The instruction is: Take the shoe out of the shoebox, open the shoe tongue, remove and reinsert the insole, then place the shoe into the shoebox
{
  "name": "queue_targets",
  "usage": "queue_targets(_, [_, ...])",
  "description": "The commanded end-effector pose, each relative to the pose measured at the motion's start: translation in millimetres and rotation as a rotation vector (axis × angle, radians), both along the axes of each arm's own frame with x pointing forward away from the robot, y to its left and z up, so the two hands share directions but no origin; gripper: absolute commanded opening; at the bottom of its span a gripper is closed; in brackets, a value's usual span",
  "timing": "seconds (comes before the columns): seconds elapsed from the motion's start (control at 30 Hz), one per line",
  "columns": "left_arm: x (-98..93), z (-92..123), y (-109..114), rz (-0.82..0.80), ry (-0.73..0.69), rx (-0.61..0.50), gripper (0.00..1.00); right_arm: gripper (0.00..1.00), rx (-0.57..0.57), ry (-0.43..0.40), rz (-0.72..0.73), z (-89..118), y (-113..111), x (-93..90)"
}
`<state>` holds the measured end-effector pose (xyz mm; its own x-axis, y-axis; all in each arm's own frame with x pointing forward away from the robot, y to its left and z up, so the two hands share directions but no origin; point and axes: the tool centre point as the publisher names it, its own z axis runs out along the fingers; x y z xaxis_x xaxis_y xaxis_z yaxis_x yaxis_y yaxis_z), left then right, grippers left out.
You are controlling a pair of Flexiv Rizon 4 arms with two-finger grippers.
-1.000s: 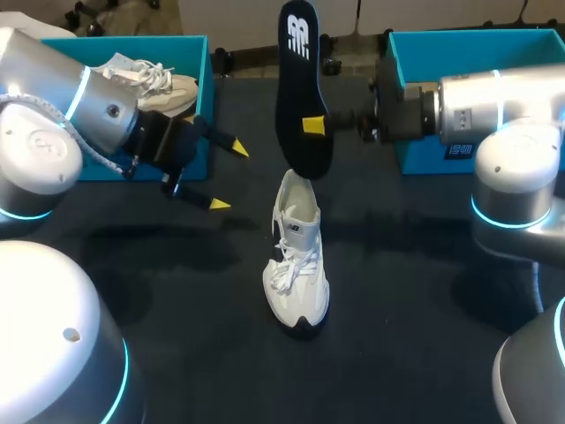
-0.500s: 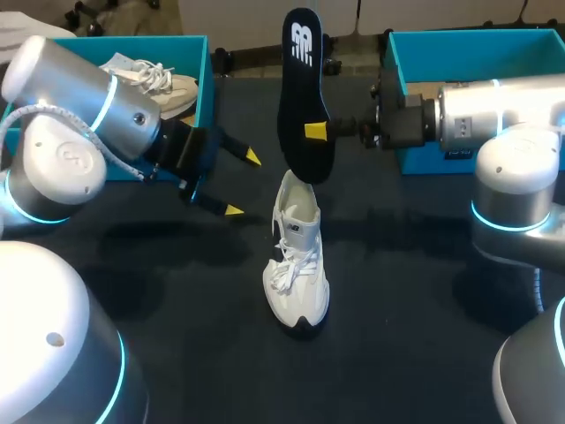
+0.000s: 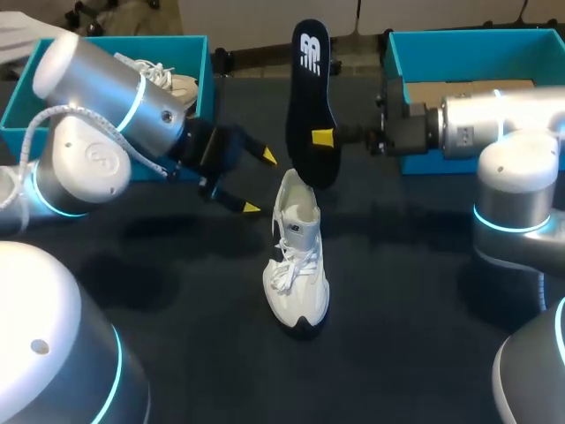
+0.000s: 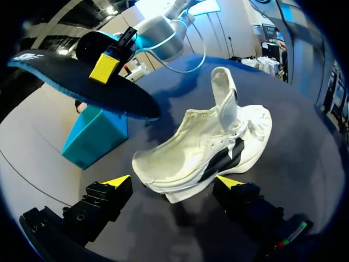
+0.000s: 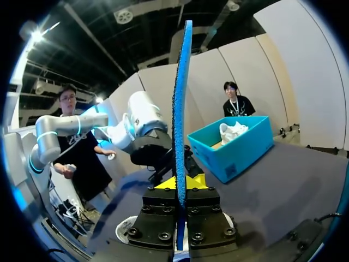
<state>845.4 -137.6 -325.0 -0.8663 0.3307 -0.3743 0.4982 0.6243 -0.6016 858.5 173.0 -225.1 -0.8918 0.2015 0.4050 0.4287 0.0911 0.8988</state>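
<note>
- Head view: we see the white shoe [image 3: 296,265] standing upright on its sole on the dark table [image 3: 406,309], near the middle. Its toe points toward the near edge and its opening faces up.
- Our right gripper [image 3: 323,138] comes in from the right and is clamped on the black insole [image 3: 312,106], gripping it at about mid-length.
- The insole stands nearly on end, with its lower tip over the shoe's heel opening.
- Our left gripper [image 3: 258,181] sits just left of the shoe's heel. Its fingers are spread wide and hold nothing.
- One teal shoebox [image 3: 201,84] stands at the far left with a second pale shoe [image 3: 168,81] inside. Another teal shoebox [image 3: 402,53] stands at the far right, behind our right arm.
- In the left wrist view, the left gripper [image 4: 173,183] has one yellow tip on each side of the shoe's [image 4: 212,142] heel end, near it but not touching.
- The shoe's tongue is raised upright there, and the insole [image 4: 82,82] hangs above the heel opening, apart from it.
- In the right wrist view, the right gripper [image 5: 180,183] pinches the insole [image 5: 181,98] edge-on, showing its blue underside.
- Beyond that gripper we see the left shoebox [image 5: 234,147].
</note>
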Motion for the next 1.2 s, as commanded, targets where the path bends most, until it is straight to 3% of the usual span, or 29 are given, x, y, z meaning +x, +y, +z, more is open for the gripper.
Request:
queue_targets(0.03, [3.9, -6.4, -8.4, 0.002, 0.001, 0.003, 1.0, 0.0, 0.017, 0.003, 0.008, -9.3, 4.0, 6.1])
queue_targets(0.47, [6.8, -14.3, -8.2, -0.008, 0.011, 0.029, 1.0, 0.0, 0.081, 0.042, 0.008, -22.9, 20.2, 12.7])
queue_targets(0.77, [6.4, -20.8, -10.1, -0.023, 0.018, 0.049, 1.0, 0.0, 0.081, 0.042, 0.008, -22.9, 20.2, 12.7])
queue_targets(1.2, [19.8, -25.6, -14.2, -0.033, 0.03, 0.065, 1.0, 0.0, 0.09, 0.044, 0.004, -29.4, 22.3, 8.2])
